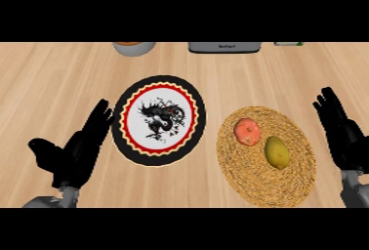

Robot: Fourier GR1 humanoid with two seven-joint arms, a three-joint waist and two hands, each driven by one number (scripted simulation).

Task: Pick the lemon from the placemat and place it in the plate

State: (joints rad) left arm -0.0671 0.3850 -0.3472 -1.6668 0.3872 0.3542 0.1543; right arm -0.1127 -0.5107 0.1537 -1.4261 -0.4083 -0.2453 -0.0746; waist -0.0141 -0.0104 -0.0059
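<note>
The head camera is looking steeply down on the wooden surface [57, 78] from the robot's own side, sitting above and behind the plate [160, 160], which is lying just left of the frame's middle. It is facing forward, away from the body: the left hand [79, 151] and the right hand [346, 136] are coming in from the lower edge, on either side of the plate. It is standing close: the placemat [267, 190], just right of the plate, is filling much of the lower right, while a grey appliance [225, 47] beyond the plate is being cut by the upper edge.
</note>
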